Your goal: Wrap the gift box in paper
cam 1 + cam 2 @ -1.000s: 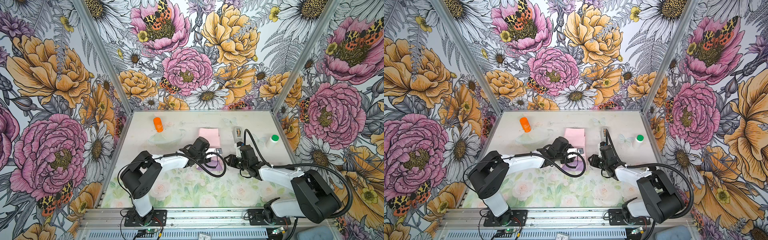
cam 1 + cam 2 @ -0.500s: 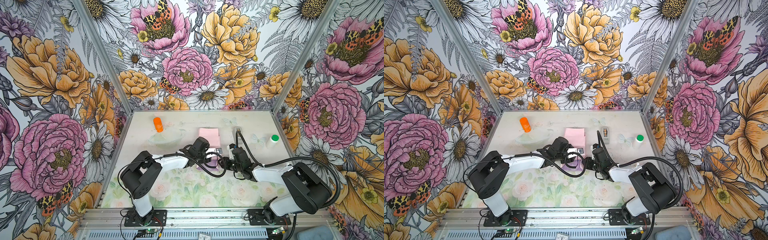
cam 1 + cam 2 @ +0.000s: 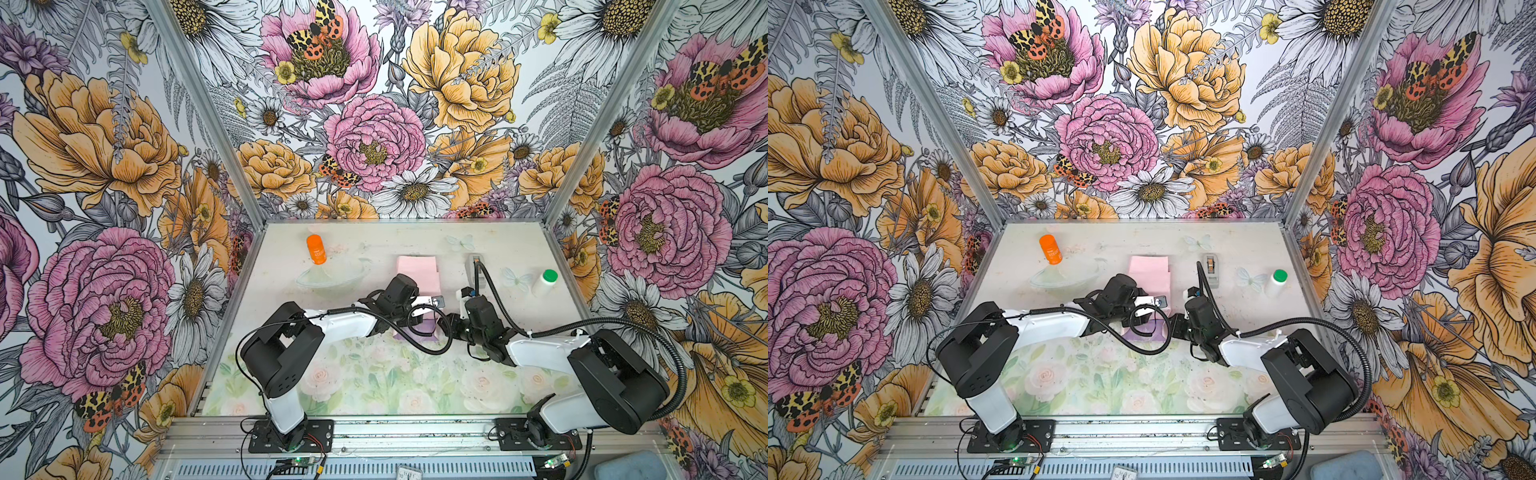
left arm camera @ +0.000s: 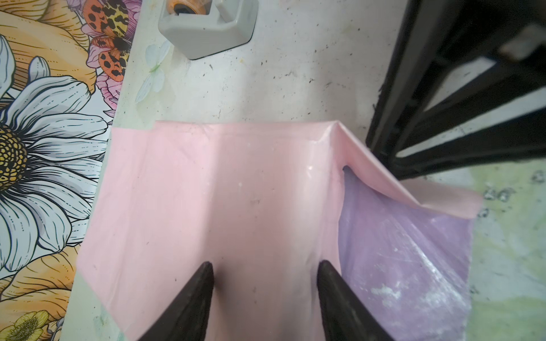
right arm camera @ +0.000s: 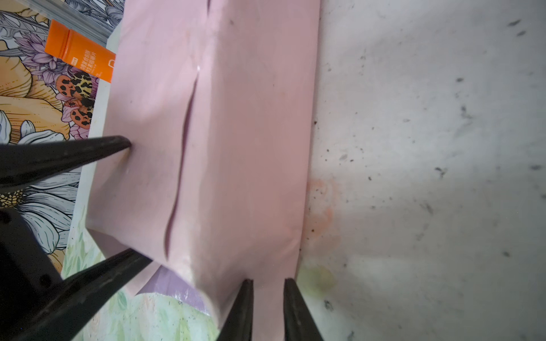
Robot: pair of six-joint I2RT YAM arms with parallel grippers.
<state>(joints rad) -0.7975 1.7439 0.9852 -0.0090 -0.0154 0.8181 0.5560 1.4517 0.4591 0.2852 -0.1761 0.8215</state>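
Observation:
The gift box is hidden under the paper (image 3: 417, 274) (image 3: 1148, 272), which is folded over it pale pink side up. An overlap seam (image 5: 183, 162) runs along the top, and a lilac flap (image 4: 399, 251) (image 3: 415, 333) lies on the table at the near end. My left gripper (image 4: 266, 265) (image 3: 432, 306) (image 3: 1156, 305) is open, with both fingertips (image 5: 118, 144) pressed on the pink top. My right gripper (image 5: 268, 282) (image 3: 448, 326) (image 3: 1177, 326) is at the parcel's right side. Its jaws stand narrowly apart with a strip of the pink paper between the tips.
A grey tape dispenser (image 3: 476, 270) (image 3: 1212, 266) (image 4: 206, 26) stands just right of the parcel. Farther right is a white bottle with a green cap (image 3: 545, 282) (image 3: 1276, 282). An orange bottle (image 3: 316, 249) (image 5: 79, 56) sits at the back left.
My right gripper has moved left from beside the tape dispenser to the parcel's right edge, and its jaws have narrowed. The left gripper has stayed pressed on the paper.

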